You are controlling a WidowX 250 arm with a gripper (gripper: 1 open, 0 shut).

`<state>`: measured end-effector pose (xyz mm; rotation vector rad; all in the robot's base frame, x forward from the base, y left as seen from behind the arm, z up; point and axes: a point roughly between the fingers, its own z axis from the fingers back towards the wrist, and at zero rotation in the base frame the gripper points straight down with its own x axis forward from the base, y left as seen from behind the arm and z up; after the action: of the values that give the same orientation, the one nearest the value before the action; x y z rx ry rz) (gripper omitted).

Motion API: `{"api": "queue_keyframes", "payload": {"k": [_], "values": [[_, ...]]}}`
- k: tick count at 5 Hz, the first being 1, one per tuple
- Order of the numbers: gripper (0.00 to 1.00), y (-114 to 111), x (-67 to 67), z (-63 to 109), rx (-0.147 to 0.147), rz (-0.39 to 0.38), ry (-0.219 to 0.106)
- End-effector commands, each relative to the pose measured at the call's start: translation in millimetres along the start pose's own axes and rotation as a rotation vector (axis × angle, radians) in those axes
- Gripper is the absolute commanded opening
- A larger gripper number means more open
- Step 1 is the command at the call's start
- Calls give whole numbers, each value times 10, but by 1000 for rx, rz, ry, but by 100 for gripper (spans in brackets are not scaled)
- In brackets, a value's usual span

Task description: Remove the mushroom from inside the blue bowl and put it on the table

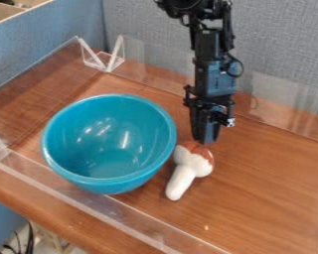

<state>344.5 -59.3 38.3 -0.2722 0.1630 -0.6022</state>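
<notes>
Camera view: small cream-stemmed, red-brown-capped toy mushroom [189,169] lying on polished wood-grain table [274,198], at 4 o'clock of glossy turquoise bowl [108,142]. Black gripper [209,136] clenched, empty, just above. Placement looks done; next, retreat.

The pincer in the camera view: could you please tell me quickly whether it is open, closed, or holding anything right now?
Pincer: closed and empty; the mushroom lies on the table just below it.
</notes>
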Motion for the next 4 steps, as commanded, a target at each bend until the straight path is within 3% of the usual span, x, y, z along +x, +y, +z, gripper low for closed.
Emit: {"api": "queue_keyframes", "payload": {"k": [1, 4], "values": [[0, -127, 109, 176, 34, 15, -79], [0, -54, 218, 16, 23, -39, -84]]}}
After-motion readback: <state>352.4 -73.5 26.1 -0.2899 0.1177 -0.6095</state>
